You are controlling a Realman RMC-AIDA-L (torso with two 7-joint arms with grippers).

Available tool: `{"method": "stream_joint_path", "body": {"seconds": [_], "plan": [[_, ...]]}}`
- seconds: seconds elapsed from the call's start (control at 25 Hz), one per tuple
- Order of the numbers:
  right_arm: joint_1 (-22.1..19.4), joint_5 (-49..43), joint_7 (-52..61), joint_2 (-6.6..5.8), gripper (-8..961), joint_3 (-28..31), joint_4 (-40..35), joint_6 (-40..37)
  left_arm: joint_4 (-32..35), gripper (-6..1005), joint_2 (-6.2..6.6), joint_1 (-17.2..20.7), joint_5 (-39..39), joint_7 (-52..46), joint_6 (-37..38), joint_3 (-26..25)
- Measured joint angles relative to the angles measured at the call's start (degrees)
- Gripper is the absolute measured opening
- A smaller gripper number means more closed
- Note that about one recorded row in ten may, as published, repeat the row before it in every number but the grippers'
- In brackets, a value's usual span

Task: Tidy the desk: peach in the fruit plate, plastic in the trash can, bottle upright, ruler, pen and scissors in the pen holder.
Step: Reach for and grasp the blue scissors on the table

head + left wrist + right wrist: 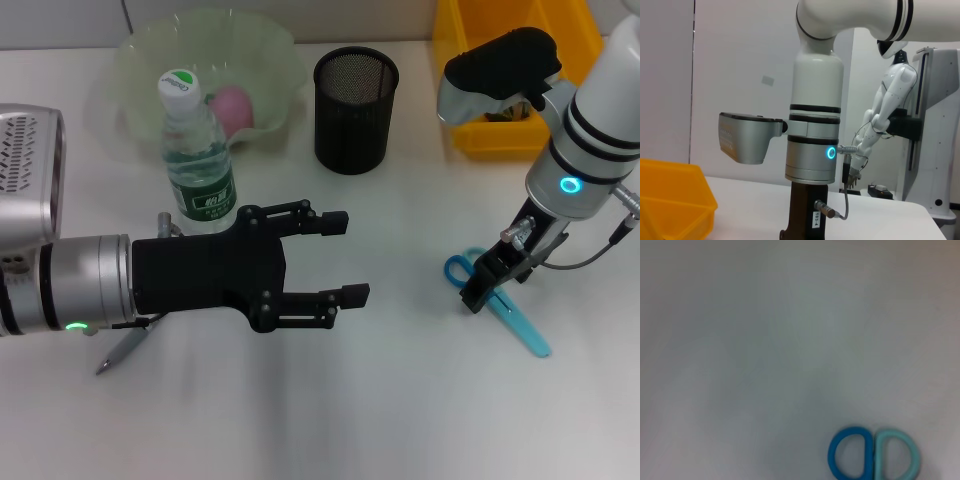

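My left gripper [350, 257] hovers open and empty over the middle of the desk. The water bottle [196, 150] stands upright just behind its arm. A pink peach [232, 108] lies in the translucent green fruit plate [275, 50]. The black mesh pen holder [356, 97] stands to the right of the plate. Blue and teal scissors [515, 318] [872, 455] lie flat at the right. My right gripper [478, 283] is down on them, by the handles. A grey pen [122, 352] pokes out from under the left arm. Ruler and plastic are out of view.
A yellow bin [495, 135] [670, 200] sits at the back right, behind the right arm [815, 140]. The desk's front edge lies out of frame below.
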Motion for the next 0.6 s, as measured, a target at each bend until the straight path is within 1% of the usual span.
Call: {"method": "stream_joint_path", "body": {"seconds": [0.12, 0.44, 0.6], "plan": [[-0.03, 0.07, -0.19, -0.02, 777, 0.0, 0.12, 0.13, 0.0, 787, 0.0, 0.0, -0.03, 0.01, -0.06, 0.0], [-0.03, 1.06, -0.55, -0.01, 651, -0.05, 0.07, 0.19, 0.02, 786, 0.0, -0.1, -0.19, 0.01, -0.19, 0.0], [0.03, 1.31, -0.58, 0.05, 628, -0.07, -0.08, 0.06, 0.04, 786, 0.0, -0.02, -0.66, 0.02, -0.25, 0.0]]}}
